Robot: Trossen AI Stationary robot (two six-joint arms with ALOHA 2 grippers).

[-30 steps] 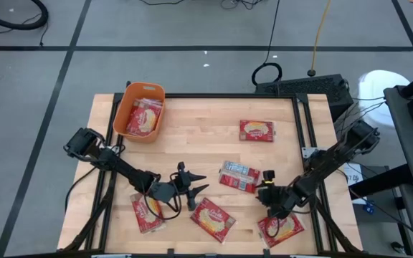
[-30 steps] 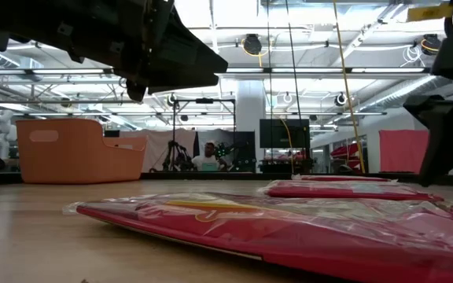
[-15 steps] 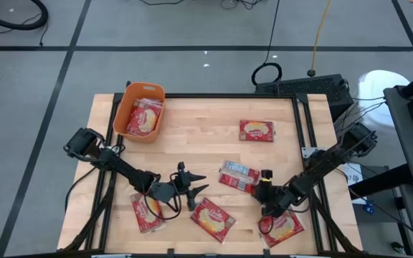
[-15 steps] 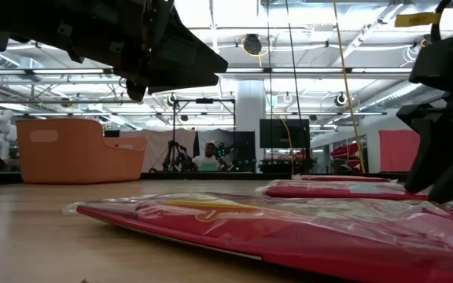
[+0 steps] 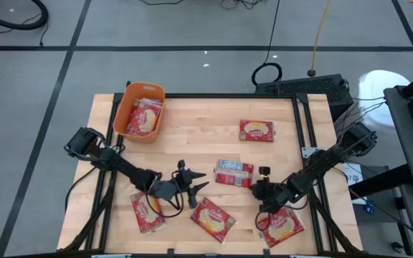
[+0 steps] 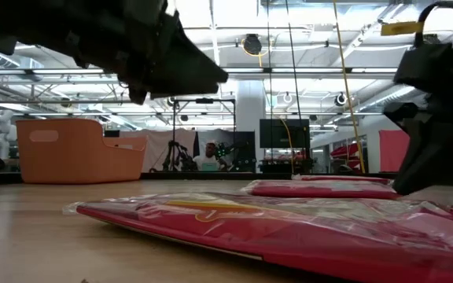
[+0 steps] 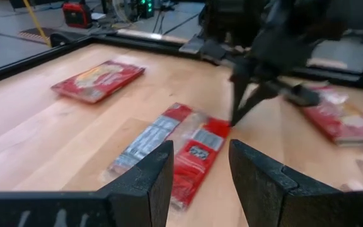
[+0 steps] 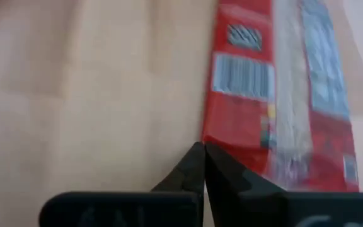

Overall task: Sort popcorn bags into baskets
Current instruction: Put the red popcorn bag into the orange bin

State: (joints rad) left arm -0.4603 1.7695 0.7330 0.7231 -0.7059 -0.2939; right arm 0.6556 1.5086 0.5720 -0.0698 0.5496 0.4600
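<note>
Nearest the front edge of the worktop (image 5: 192, 118), three popcorn bags lie unsorted: one at the front left (image 5: 146, 213), one at the front middle (image 5: 212, 218) and one at the front right (image 5: 281, 226). Just behind them, the left end effector (image 5: 196, 183) hovers with its fingers spread and holds nothing. The right end effector (image 5: 252, 187) has its fingers pressed together, with their tips touching the edge of the silver-and-red bag (image 5: 233, 173) at mid-table; it seems to be nudging rather than gripping it. Farther back, a fifth bag (image 5: 257, 130) lies alone, well apart from both arms. At the far left corner stands the orange basket (image 5: 129, 100), with at least one bag (image 5: 143, 117) already inside. By my reading the sorting is at an early stage: five bags are left on the wood.
</note>
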